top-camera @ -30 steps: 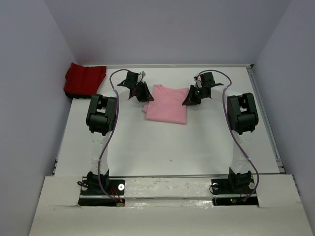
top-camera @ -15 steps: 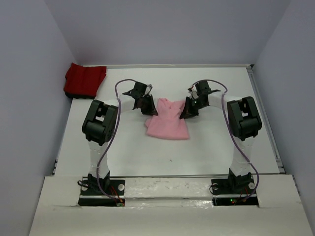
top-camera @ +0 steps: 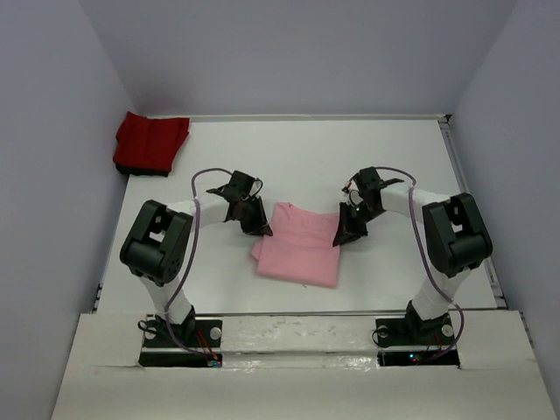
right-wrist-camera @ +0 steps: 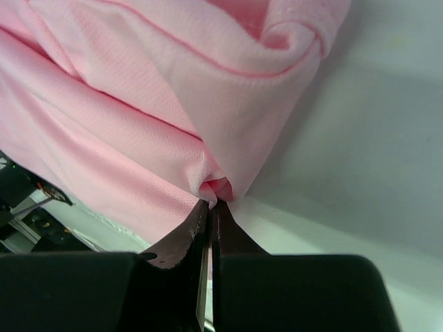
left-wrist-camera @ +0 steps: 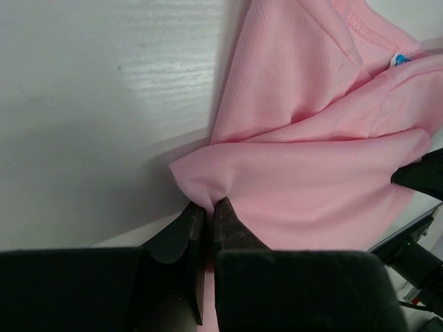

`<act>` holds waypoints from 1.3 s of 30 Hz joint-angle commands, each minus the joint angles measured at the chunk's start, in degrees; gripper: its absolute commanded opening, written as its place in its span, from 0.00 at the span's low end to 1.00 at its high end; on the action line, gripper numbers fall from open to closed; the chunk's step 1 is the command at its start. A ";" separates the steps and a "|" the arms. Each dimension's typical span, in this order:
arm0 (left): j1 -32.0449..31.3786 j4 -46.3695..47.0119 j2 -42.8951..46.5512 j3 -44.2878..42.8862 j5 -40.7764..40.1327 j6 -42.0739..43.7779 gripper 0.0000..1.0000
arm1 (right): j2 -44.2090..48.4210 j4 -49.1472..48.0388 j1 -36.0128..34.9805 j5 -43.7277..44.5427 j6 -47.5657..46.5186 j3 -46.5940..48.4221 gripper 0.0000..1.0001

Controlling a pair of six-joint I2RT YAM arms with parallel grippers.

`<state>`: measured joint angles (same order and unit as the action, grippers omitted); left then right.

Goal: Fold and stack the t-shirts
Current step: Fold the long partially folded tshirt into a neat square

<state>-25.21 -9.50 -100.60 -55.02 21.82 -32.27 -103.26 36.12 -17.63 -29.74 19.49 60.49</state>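
Right, my left gripper [left-wrist-camera: 206,207] is clamped on one corner of the pink shirt [top-camera: 297,249], and my right gripper [right-wrist-camera: 211,200] is pinching the opposite corner. I'd hold both corners level and taut, lay the fold down flat, then let go together. The pink shirt lies part-folded and rumpled on the near half of the table [top-camera: 367,166]; the red shirt [top-camera: 150,143] sits folded in the far left corner.
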 commanded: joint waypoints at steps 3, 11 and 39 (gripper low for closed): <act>-0.10 -10.45 2.59 4.84 -6.53 -2.52 0.06 | 5.70 7.56 0.23 4.25 -2.52 -2.04 0.00; -0.98 -10.63 4.97 7.30 -6.09 -5.34 0.06 | 2.73 7.39 0.23 4.07 -3.31 0.68 0.00; -0.72 -9.66 7.78 8.53 -8.55 -5.70 0.99 | 1.31 5.28 0.23 4.42 -3.84 2.88 0.61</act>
<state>-26.55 -12.29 -91.72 -48.27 20.80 -41.36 -103.79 41.52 -17.67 -28.75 16.69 62.30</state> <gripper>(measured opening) 0.986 0.605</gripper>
